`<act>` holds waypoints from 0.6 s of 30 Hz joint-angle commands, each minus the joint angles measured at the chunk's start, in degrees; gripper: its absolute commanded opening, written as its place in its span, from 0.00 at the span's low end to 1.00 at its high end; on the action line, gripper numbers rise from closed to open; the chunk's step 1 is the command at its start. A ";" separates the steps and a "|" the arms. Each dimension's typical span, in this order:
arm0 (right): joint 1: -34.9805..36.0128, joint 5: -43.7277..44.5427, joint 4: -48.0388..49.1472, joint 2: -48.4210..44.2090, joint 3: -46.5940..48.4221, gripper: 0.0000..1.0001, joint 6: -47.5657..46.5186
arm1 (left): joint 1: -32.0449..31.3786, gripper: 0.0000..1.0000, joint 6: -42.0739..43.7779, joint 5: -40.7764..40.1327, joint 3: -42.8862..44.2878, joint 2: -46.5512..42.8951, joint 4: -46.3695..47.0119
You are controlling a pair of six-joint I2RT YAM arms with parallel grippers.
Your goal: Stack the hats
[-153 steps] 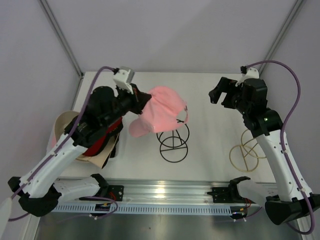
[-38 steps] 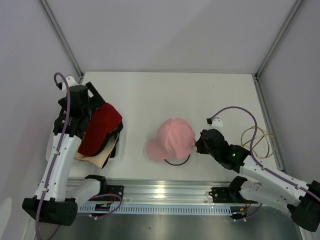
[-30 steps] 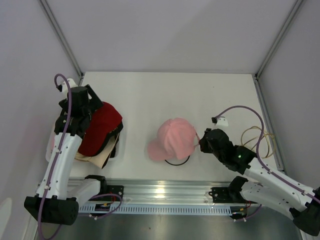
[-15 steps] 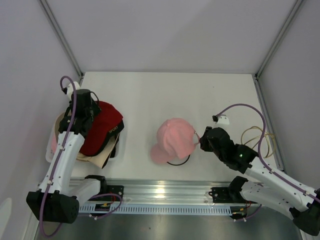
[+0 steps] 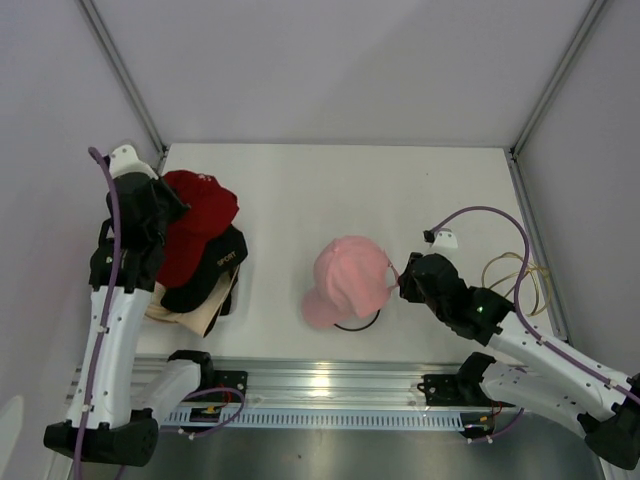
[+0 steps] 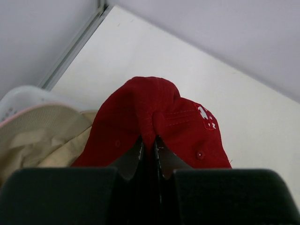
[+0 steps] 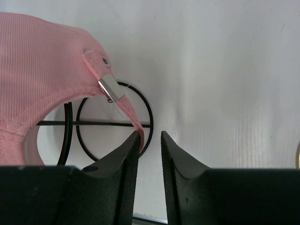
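Since half a second earlier, my left arm had swung up and back toward 10 o'clock. It took the red crown of the baseball cap (image 5: pixel 198 208) with it, so the cap was peeled partly up off the pile at the 9 o'clock side of the counter (image 5: pixel 330 190). My left pincer (image 6: pixel 149 145) was clamped tight on a fold of that red fabric, with no gap showing between the fingers. A separate black cap with white lettering lay lower, toward 5 o'clock from the crown, against the heap. Under it the beige hat (image 6: pixel 42 140) showed at the bottom of the pile. I judged this lift as taking the cap off the pile to put it on a wire frame, as with the pink hat.

Toward the middle, the pink hat (image 5: pixel 347 277) had not shifted. It sat on the black wire frame (image 7: pixel 93 124), a little toward 6 o'clock from the counter's centre and well apart from the pile.

My right pincer (image 7: pixel 150 140) had hardly moved either and hovered at the hat's 3 o'clock edge. Its fingers stood narrowly parted, with bare counter visible between them. The tip of the hat's buckled strap (image 7: pixel 108 86) touched the inner side of one finger without being pinched. So the pink hat had already been put on the black wire frame and let go.
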 commanded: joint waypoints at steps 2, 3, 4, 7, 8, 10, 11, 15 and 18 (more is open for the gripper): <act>0.13 3.09 0.50 0.09 2.02 0.29 0.34 | -0.49 0.09 4.81 13.62 8.87 -2.23 1.67; 0.13 3.35 0.59 0.09 1.85 0.29 0.78 | -1.97 0.09 4.72 15.12 9.86 -2.06 1.41; 0.05 3.79 0.59 0.09 1.67 0.29 1.13 | -3.29 0.08 4.55 16.09 10.82 -1.53 1.49; 0.05 4.49 0.94 -0.61 0.27 0.28 3.14 | -11.63 0.08 4.02 16.02 13.46 -0.48 3.24; 0.05 4.50 1.20 -0.88 -0.86 0.28 3.50 | -16.26 0.08 3.50 15.58 13.73 -0.12 3.95; 0.13 4.15 1.47 -1.67 -1.40 0.29 4.47 | -20.24 0.09 2.80 15.58 13.65 1.28 6.23; 0.05 4.06 1.29 -1.85 -1.40 0.29 4.73 | -21.92 0.09 2.53 16.01 13.38 1.72 7.11; 0.13 3.97 0.68 -3.16 -0.88 0.32 5.53 | -27.37 0.10 -0.72 24.33 8.39 1.73 14.04; 0.05 3.88 0.24 -4.39 -0.44 0.34 5.61 | -30.18 0.11 -2.66 25.51 0.92 0.06 20.82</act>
